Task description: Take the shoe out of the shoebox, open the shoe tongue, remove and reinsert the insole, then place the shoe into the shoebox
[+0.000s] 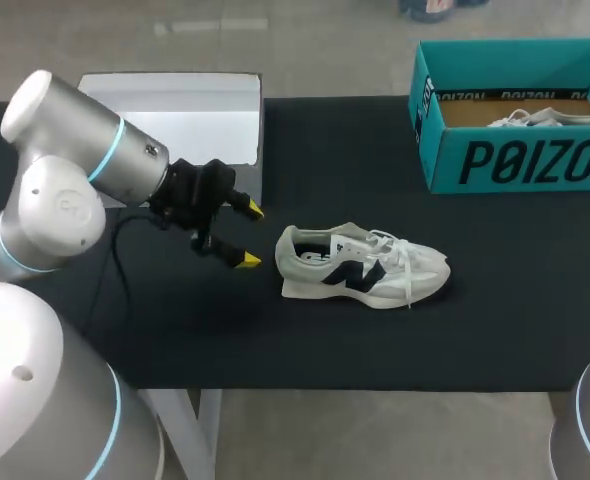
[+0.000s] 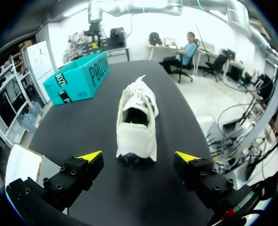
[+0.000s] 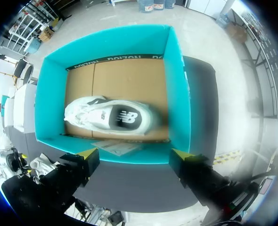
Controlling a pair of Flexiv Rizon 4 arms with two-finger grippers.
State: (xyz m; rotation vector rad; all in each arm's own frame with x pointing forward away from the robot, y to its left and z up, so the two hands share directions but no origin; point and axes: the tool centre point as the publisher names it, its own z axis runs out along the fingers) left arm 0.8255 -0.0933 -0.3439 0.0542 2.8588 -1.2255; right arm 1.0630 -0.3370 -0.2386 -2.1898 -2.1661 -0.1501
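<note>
A white sneaker with a dark logo (image 1: 360, 265) lies on its sole on the black table (image 1: 175, 330), toe to the right. My left gripper (image 1: 250, 235) is open just left of its heel and not touching it. In the left wrist view the sneaker (image 2: 136, 117) lies straight ahead of that gripper (image 2: 139, 155), heel between the spread yellow tips. The teal shoebox (image 1: 515, 160) stands open at the back right. My right gripper (image 3: 132, 153) hangs open above the shoebox (image 3: 176, 89), holding nothing. A second white sneaker (image 3: 110, 117) lies inside on the cardboard floor.
A white flat lid or box (image 1: 190, 120) lies at the back left, behind my left arm. A paper sheet (image 3: 115, 147) lies in the shoebox beside the second sneaker (image 1: 535, 118). The table's front edge runs close below the first sneaker.
</note>
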